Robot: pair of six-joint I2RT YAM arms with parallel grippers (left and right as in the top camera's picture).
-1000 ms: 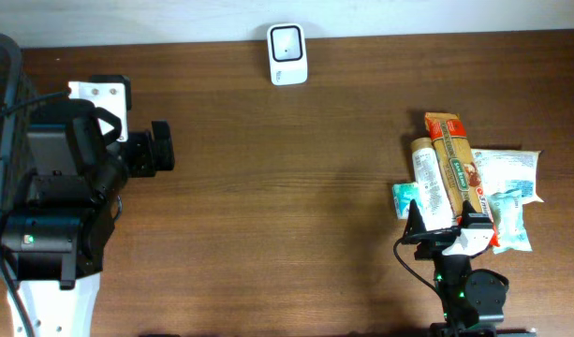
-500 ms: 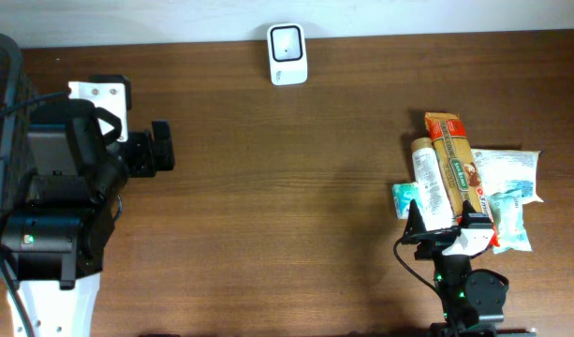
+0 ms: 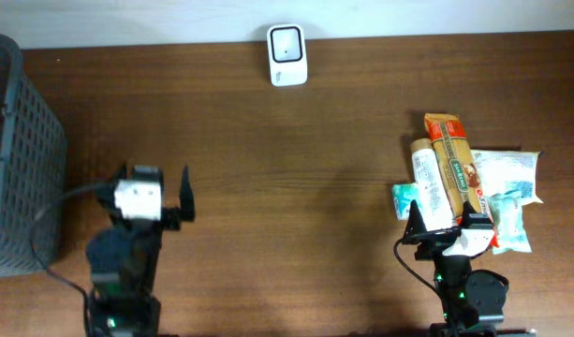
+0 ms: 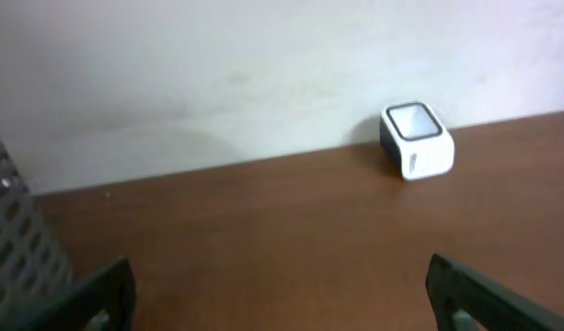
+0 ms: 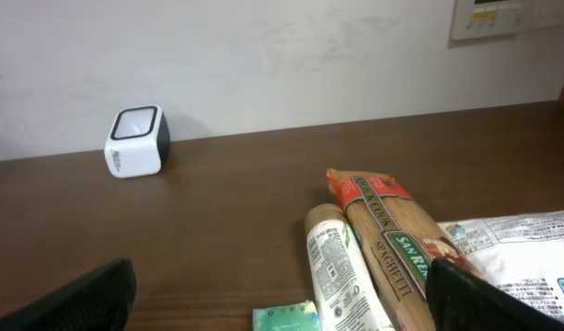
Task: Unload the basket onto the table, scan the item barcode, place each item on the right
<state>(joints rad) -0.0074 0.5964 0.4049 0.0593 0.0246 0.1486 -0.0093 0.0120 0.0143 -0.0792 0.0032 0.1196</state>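
Both pincers stand wide apart and empty. The right pincer [image 3: 443,225] sits at lower right of the overhead view, right at the near end of a small pile. The left pincer [image 3: 158,187] hangs at lower left over bare table [image 3: 296,206], well apart from the goods, with the basket [image 3: 20,168] at the far left edge.

Outward from the right pincer, the spaghetti [image 3: 452,159] lies lengthwise, running away from me. A tube [image 3: 425,183] lies against its left side and a white pouch [image 3: 507,173] on its right. A small teal sachet [image 3: 404,198] pokes out at the left of the pile. The scanner [image 3: 287,54] stands at top centre, window up, well apart from everything.

I would take the spaghetti. It looks light and stiff along its length, but the strands are brittle and the film is likely slick. Pinching across the narrow width near the middle should keep it level, and gently, so nothing snaps. No barcode shows on the upper face, so I cannot tell which side to turn to the scanner.
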